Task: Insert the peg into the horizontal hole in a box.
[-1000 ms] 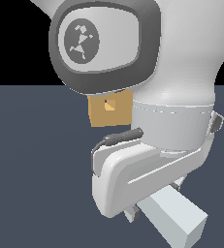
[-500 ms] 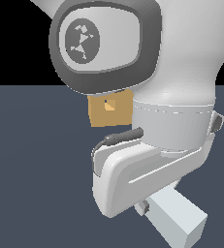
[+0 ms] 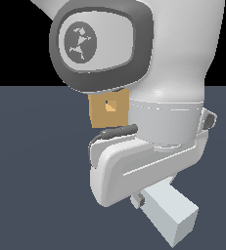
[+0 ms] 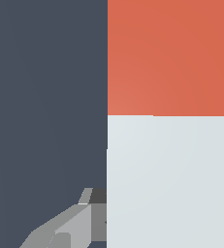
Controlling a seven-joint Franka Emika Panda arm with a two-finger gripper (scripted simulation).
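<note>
The claw (image 3: 143,199) grips the peg (image 3: 172,213) — open floor around, box (image 3: 109,110) well apart.

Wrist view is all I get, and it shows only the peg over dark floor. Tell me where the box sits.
Observer: In the exterior view the box stands behind the arm, which partly hides it.
Operator: Report the hole.
Observer: The hole shows on the box's visible face, uncovered, with nothing in it.
Operator: Now give me the peg's pale end.
Observer: The peg juts out from under the arm toward the exterior view's lower right. One of the fingers sits beside it, but I cannot tell whether they are clamped.
</note>
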